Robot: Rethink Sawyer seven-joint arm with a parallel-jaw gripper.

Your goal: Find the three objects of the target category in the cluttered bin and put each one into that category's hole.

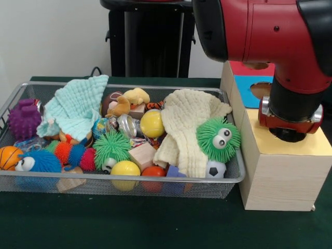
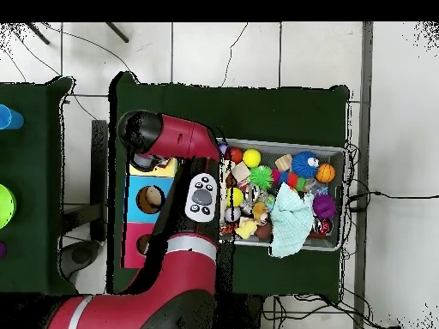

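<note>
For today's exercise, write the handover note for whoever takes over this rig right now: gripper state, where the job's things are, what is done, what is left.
Gripper: hidden under the red and black arm's wrist, which hangs over the wooden sorting box's yellow section; open or shut cannot be told, and nothing shows in its hold.
Things: the wire mesh bin is packed with toys under a mint cloth and a cream cloth; balls include a yellow one, a small soccer ball and a mini basketball.
Done: cannot tell; no dropped items show.
Left: search the bin, post target items.
</note>
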